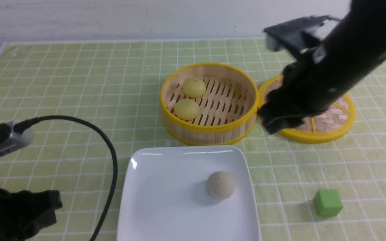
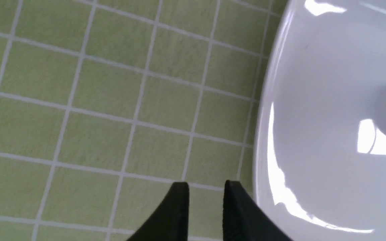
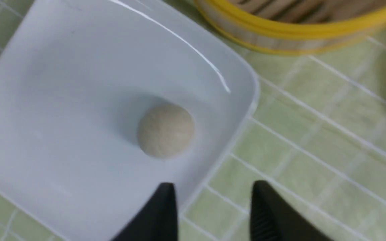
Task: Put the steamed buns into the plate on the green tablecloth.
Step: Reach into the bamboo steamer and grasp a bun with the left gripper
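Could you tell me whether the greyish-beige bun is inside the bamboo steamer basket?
No, the greyish-beige bun sits on the white square plate.

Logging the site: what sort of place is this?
Probably a robot test tabletop set up like a kitchen: a gridded tablecloth, a steamer with buns, and two robot arms over it.

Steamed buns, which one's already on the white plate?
The greyish-beige bun, alone on the plate; the two pale yellow ones sit in the bamboo steamer.
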`<state>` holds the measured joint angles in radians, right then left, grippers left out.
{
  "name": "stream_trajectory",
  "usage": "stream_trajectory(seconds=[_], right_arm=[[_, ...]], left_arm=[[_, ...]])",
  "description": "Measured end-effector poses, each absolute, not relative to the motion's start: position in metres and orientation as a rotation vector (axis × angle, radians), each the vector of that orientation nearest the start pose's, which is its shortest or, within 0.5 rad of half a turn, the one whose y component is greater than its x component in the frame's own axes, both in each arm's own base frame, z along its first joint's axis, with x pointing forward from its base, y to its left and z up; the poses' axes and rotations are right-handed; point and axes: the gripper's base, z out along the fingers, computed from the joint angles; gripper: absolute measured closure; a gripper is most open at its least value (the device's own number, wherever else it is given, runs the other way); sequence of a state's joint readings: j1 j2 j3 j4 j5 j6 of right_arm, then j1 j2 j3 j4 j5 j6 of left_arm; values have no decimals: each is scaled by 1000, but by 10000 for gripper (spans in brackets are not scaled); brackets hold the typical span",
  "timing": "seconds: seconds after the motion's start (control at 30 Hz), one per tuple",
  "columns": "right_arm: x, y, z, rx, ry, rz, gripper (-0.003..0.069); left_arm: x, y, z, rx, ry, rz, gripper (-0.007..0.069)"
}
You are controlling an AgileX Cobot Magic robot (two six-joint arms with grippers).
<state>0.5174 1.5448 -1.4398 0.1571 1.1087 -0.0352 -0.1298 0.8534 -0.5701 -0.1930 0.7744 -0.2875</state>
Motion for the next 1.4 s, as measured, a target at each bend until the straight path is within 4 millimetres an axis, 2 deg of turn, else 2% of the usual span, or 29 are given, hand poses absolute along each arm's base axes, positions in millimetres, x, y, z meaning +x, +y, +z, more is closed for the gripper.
stream_trajectory(seconds=[0.03, 0.07, 0.1, 0.2, 0.27, 0.3, 0.4, 0.43, 0.47, 0.53, 0.63, 0.7, 0.77, 0.83, 0.87, 1.0, 1.13, 1.3, 1.37, 1.4], right_arm=[[257, 152, 360, -667, 2652, 309, 608], [256, 150, 362, -665, 2651, 306, 617], [240, 138, 371, -648, 2639, 286, 664], [218, 126, 374, -626, 2637, 292, 673], [189, 110, 365, -617, 2659, 295, 673], [172, 101, 365, -605, 2648, 300, 673], [140, 83, 347, -596, 2660, 278, 673], [133, 79, 343, -592, 2651, 277, 673], [128, 76, 339, -589, 2640, 277, 673], [115, 69, 327, -571, 2586, 287, 671], [109, 64, 313, -560, 2550, 284, 669], [108, 62, 304, -557, 2534, 269, 667], [108, 61, 298, -561, 2540, 251, 667], [109, 60, 294, -568, 2544, 226, 664], [109, 60, 294, -569, 2544, 224, 664], [111, 60, 294, -567, 2522, 219, 659], [111, 60, 294, -565, 2516, 220, 657], [111, 61, 294, -553, 2520, 229, 654], [111, 61, 294, -548, 2522, 234, 651], [111, 61, 294, -547, 2522, 235, 650]], left_arm=[[150, -34, 260, -314, 2556, -413, 464], [152, -35, 260, -316, 2566, -420, 473], [163, -39, 262, -284, 2599, -449, 512], [183, -47, 262, -225, 2678, -499, 587], [208, -58, 258, -155, 2762, -592, 622], [225, -65, 257, -97, 2784, -652, 622], [258, -76, 260, 0, 2807, -760, 622], [271, -81, 261, 17, 2826, -798, 622], [275, -82, 259, 18, 2840, -808, 622], [308, -97, 262, 90, 2877, -839, 620], [340, -120, 270, 169, 2877, -773, 600], [361, -140, 271, 202, 2891, -654, 564], [378, -157, 280, 194, 2870, -549, 522], [390, -171, 282, 172, 2870, -431, 463], [392, -173, 285, 155, 2860, -426, 457], [411, -199, 285, 135, 2820, -253, 313], [426, -221, 273, 164, 2782, -233, 225], [440, -232, 250, 173, 2755, -241, 204], [448, -234, 229, 179, 2756, -210, 202], [449, -234, 225, 181, 2752, -205, 204]])
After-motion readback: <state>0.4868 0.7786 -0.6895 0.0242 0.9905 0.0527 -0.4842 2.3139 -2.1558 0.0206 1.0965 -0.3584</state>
